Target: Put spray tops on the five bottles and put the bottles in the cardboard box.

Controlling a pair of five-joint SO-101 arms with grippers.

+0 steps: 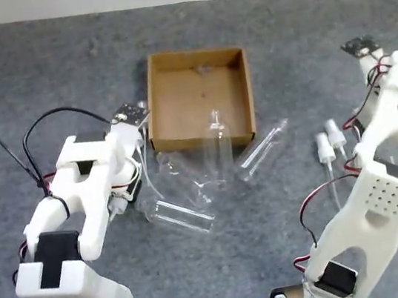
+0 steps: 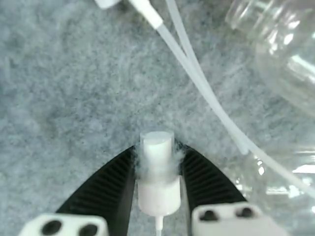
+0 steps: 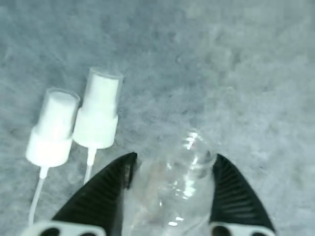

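My left gripper is shut on a white spray top, held just above the grey carpet. Thin dip tubes of other spray tops run past it toward a clear bottle. My right gripper is open around a clear bottle lying low over the carpet, beside two white spray tops. In the high view the cardboard box sits at the middle back. One clear bottle lies with its neck on the box's front edge, and others lie nearby.
The left arm reaches in beside the box's left corner, and the right arm stands at the table's right side. Two spray tops lie left of the right arm. Grey carpet covers the table, with open room along the front middle.
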